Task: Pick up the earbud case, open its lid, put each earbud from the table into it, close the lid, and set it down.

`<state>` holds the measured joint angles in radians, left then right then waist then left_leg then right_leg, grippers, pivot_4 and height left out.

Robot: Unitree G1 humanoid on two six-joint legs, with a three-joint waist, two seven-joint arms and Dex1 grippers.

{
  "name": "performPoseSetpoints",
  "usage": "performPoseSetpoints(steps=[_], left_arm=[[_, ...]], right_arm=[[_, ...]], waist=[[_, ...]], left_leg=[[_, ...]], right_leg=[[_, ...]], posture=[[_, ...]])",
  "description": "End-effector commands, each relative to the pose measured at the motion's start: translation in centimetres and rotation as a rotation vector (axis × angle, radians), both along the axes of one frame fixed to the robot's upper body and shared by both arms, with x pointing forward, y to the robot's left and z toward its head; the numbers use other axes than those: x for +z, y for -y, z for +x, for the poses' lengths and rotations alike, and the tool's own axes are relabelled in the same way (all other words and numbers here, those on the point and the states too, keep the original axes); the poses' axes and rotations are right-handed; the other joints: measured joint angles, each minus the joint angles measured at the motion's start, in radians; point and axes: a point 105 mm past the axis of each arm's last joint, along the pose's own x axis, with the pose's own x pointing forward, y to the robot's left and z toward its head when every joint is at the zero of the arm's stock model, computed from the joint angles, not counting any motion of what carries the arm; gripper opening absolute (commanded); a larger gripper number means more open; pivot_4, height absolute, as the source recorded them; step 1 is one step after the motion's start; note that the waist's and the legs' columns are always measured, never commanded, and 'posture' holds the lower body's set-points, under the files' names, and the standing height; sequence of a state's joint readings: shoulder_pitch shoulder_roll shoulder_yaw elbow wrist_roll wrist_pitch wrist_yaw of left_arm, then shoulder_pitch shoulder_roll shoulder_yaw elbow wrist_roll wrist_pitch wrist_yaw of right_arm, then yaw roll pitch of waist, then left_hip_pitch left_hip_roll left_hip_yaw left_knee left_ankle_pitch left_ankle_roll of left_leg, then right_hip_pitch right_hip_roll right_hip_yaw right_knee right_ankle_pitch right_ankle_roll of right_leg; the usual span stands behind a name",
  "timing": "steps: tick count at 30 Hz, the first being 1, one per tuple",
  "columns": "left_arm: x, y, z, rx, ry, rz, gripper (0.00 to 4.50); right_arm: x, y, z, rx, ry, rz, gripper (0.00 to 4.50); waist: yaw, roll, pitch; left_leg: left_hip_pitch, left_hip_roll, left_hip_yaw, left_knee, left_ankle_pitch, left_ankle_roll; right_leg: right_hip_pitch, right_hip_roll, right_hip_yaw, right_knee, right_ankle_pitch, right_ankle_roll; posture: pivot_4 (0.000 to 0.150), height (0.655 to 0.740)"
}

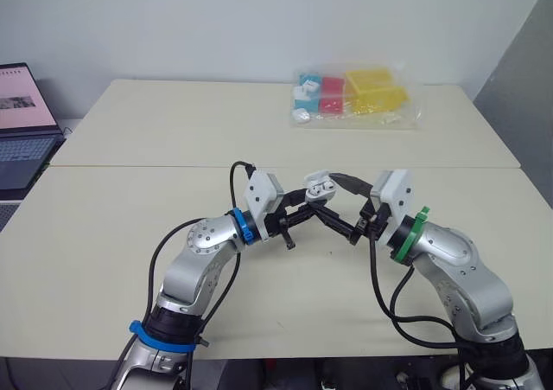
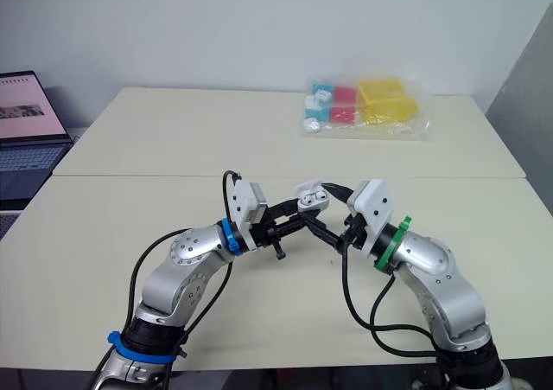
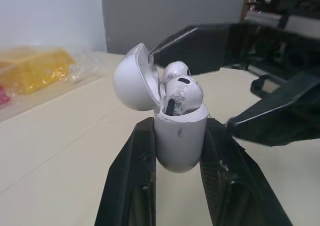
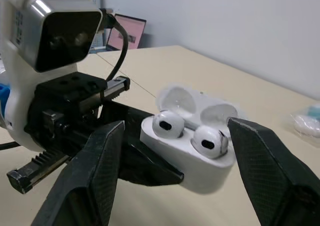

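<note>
Left gripper [image 3: 180, 127] pinches the earbud case [image 3: 181, 142] by its base sides, above the table [image 1: 112, 226]. Lid [image 3: 131, 78] open, both earbuds [image 4: 165, 124] seated. Right gripper [image 4: 176, 126] spread around it. Likely light, slick, rigid shell; push lid top.

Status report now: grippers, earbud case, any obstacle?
Left gripper shut on earbud case. Right gripper open, straddling it. Lid open, both earbuds seated. Nothing in the way.

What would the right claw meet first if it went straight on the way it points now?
Most likely the case. It sits straight ahead of the open right claw, with its lid up and both earbuds seated, gripped by the left claw. How near it is is hard to judge.
</note>
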<state>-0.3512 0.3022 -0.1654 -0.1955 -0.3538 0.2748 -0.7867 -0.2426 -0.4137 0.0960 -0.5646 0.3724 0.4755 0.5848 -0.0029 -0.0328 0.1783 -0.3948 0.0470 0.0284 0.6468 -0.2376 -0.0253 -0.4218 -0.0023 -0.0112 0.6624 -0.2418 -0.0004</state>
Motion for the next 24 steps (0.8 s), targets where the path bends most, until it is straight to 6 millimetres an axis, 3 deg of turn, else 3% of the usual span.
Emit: performPoseSetpoints(steps=[1,7,10,13,17,21,24], left_arm=[[1.4,0.2,-0.7,-0.022,0.057,-0.032,0.81],[1.2,0.1,-0.7,-0.026,0.053,-0.027,0.81],[1.1,0.3,-0.8,-0.048,0.06,-0.017,0.81],[0.9,0.6,-1.1,-0.08,0.07,0.0,0.81],[0.6,0.6,-1.5,-0.119,0.078,0.029,0.81],[0.7,0.7,-1.5,-0.13,0.092,0.037,0.81],[0.6,0.8,-1.6,-0.144,0.103,0.048,0.81]], right_arm=[[2.5,0.7,-1.3,0.022,0.06,0.016,3.47],[5.0,1.9,-2.0,0.061,0.077,-0.028,3.47],[7.0,2.8,-0.9,0.072,0.093,-0.082,3.47],[7.6,3.4,1.0,0.043,0.075,-0.123,2.89],[7.5,3.5,3.6,0.065,0.023,-0.284,1.49],[6.6,3.2,4.6,0.144,-0.068,-0.396,0.04],[5.8,2.8,4.8,0.212,-0.122,-0.455,0.0]], waist=[[0.0,0.0,0.0],[0.0,0.0,0.0],[-0.001,0.0,0.0],[0.0,0.0,0.0],[-0.003,0.001,0.0],[-0.001,0.001,0.0],[0.0,0.001,0.0]], left_leg=[[0.0,0.0,0.0,0.0,0.0,0.0],[0.0,0.0,0.0,0.0,0.0,0.0],[0.0,0.0,0.001,0.0,0.0,0.0],[0.001,0.0,0.0,0.0,0.0,0.0],[0.0,0.0,0.001,-0.001,0.0,0.0],[-0.002,0.0,0.001,-0.001,0.0,0.0],[-0.003,0.0,0.001,-0.001,0.0,0.0]], right_leg=[[0.0,0.0,0.0,0.0,0.0,0.0],[0.0,0.0,0.0,0.0,0.0,0.0],[0.0,0.0,0.0,0.0,0.0,0.0],[0.001,0.0,0.0,0.0,0.0,0.0],[-0.001,0.0,0.001,-0.001,0.0,-0.001],[-0.002,0.0,0.0,-0.002,0.0,-0.001],[-0.002,0.0,0.0,-0.002,0.0,-0.001]], posture=[[0.15,0.7359],[0.15,0.7359],[0.15,0.7359],[0.15,0.7359],[0.15,0.7359],[0.15,0.7359],[0.15,0.7359]])
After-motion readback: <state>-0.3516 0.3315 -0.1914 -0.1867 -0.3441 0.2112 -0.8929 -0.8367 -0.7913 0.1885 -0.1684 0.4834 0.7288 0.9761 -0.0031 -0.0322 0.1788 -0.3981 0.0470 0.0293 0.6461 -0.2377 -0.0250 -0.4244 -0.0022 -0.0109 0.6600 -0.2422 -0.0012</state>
